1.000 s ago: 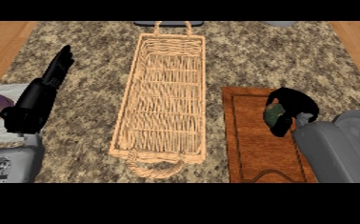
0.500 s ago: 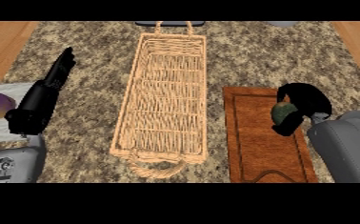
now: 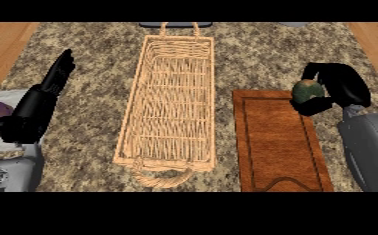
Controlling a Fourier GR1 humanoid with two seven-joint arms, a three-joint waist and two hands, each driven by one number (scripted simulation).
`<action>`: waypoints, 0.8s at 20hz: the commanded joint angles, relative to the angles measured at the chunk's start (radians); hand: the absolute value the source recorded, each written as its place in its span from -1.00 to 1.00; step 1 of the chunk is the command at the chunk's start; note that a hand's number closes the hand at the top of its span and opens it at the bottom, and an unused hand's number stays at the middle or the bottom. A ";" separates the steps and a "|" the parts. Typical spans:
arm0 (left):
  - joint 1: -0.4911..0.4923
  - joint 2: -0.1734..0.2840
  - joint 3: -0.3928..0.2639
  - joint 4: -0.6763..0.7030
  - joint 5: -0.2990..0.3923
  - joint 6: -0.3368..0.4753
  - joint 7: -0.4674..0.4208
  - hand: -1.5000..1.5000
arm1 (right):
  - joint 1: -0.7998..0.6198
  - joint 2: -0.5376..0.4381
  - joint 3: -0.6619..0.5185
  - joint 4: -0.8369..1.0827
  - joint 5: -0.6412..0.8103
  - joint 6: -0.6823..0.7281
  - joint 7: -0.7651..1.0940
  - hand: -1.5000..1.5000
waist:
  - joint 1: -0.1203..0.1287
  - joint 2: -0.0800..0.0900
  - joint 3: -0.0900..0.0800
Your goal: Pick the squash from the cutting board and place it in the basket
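A dark green squash (image 3: pixel 306 91) with an orange patch sits inside my right hand (image 3: pixel 341 86), whose fingers and thumb curl round it. The hand holds it at the far right corner of the brown cutting board (image 3: pixel 275 149), near the board's top edge. A long woven basket (image 3: pixel 171 104) with handles at both ends lies to the left of the board and has nothing in it. My left hand (image 3: pixel 46 98) rests at the view's left side, fingers straight and pointing away from me, well apart from the basket.
The counter top (image 3: pixel 96 69) is speckled granite, with wooden strips at the far left and right corners. A dark object (image 3: pixel 176 25) lies just beyond the basket's far handle. A grey rounded thing (image 3: pixel 295 24) shows at the top right edge.
My right hand has carried the squash up and slightly right, from over the board's upper right part toward its far corner. The left hand has barely shifted.
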 commanded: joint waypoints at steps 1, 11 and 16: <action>0.000 -0.008 0.004 0.010 -0.018 0.025 0.003 0.00 | -0.050 0.056 -0.102 -0.157 -0.149 -0.043 -0.041 1.00 | -0.025 -0.009 0.000; 0.031 -0.014 -0.005 -0.027 -0.014 0.010 0.001 0.00 | -0.241 0.111 -0.181 -0.511 -0.452 0.206 0.162 1.00 | -0.002 -0.005 -0.001; 0.027 -0.003 -0.007 0.003 -0.012 -0.015 -0.017 0.00 | -0.459 0.132 -0.180 -0.556 -0.581 0.348 0.410 1.00 | 0.010 -0.004 -0.001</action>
